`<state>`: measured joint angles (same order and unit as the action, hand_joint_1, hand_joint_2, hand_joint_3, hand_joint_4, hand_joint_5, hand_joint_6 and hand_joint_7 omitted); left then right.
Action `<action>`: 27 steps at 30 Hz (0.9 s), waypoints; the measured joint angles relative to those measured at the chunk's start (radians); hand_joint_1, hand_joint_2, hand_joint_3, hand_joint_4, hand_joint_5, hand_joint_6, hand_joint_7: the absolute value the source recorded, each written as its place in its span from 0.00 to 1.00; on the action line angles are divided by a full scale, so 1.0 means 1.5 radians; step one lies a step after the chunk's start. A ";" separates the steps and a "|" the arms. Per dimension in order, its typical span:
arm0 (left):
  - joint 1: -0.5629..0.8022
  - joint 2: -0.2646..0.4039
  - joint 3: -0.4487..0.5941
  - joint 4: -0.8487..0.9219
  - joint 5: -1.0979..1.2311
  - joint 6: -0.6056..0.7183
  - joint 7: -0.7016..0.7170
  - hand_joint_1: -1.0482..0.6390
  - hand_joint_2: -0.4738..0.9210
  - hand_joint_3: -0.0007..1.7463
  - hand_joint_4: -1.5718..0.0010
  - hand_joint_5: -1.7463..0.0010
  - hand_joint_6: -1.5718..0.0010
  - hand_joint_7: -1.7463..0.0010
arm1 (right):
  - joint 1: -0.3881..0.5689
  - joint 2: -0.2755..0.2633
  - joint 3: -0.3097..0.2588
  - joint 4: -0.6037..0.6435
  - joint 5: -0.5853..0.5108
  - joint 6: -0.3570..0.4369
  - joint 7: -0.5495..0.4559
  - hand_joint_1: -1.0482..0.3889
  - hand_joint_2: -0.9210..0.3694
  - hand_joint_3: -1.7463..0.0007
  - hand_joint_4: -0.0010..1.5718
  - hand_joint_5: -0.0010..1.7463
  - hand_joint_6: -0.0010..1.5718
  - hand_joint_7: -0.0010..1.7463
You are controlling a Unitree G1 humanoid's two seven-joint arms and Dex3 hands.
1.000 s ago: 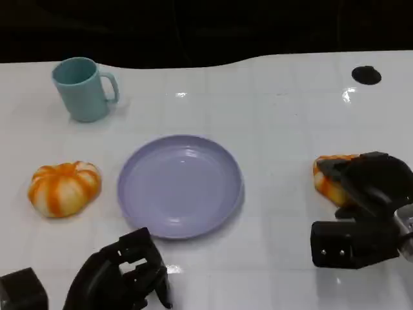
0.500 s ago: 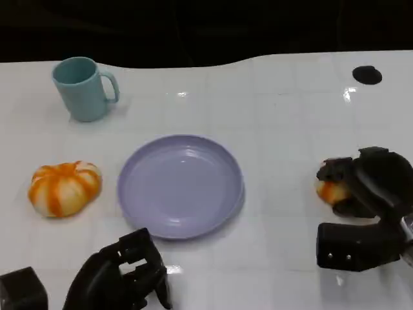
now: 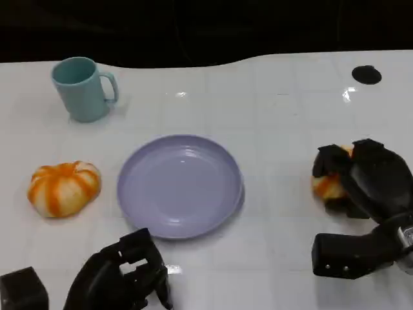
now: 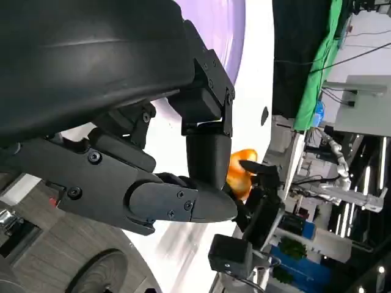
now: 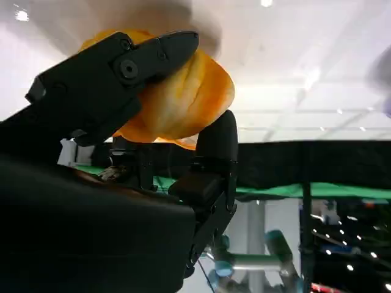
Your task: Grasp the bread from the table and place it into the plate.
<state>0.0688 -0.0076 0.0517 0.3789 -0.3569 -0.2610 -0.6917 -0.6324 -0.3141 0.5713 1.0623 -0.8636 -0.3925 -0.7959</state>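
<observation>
Fingers [image 5: 131, 64] of the right hand [image 3: 368, 181] are wrapped around one bread [image 3: 326, 187], an orange and white roll, at 3 o'clock from the plate [image 3: 181, 186] and well apart from it. Left hand [image 3: 122, 278] sits at 7 o'clock from the plate, its fingers curled in and holding nothing. On the white bench [image 3: 277, 116] I count two breads: the second bread [image 3: 63, 187] lies at 9 o'clock from the plate. One purple plate, one teal mug [image 3: 82, 88] at 11 o'clock, one black disc [image 3: 366, 74] at 2 o'clock.
</observation>
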 measured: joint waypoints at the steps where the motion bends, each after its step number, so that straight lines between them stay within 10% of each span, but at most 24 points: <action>1: 0.000 0.000 0.000 0.000 0.000 0.000 0.000 0.25 0.98 0.15 0.50 0.00 0.54 0.15 | 0.000 0.001 -0.002 -0.008 0.002 -0.005 0.000 0.65 0.34 0.49 0.62 1.00 0.51 0.92; 9: 0.000 -0.001 -0.001 0.000 0.002 -0.001 0.000 0.26 0.98 0.15 0.50 0.00 0.54 0.15 | 0.001 0.024 -0.016 -0.099 0.043 -0.062 0.035 0.65 0.50 0.22 0.65 1.00 0.55 0.90; 27: 0.001 0.000 -0.001 0.000 0.002 -0.002 0.000 0.26 0.98 0.15 0.50 0.00 0.54 0.16 | -0.032 0.155 -0.029 -0.142 0.060 -0.071 0.127 0.63 0.52 0.18 0.64 1.00 0.49 1.00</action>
<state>0.0705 -0.0079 0.0499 0.3788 -0.3537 -0.2638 -0.6914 -0.6797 -0.0815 0.5274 0.8496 -0.7735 -0.4982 -0.6057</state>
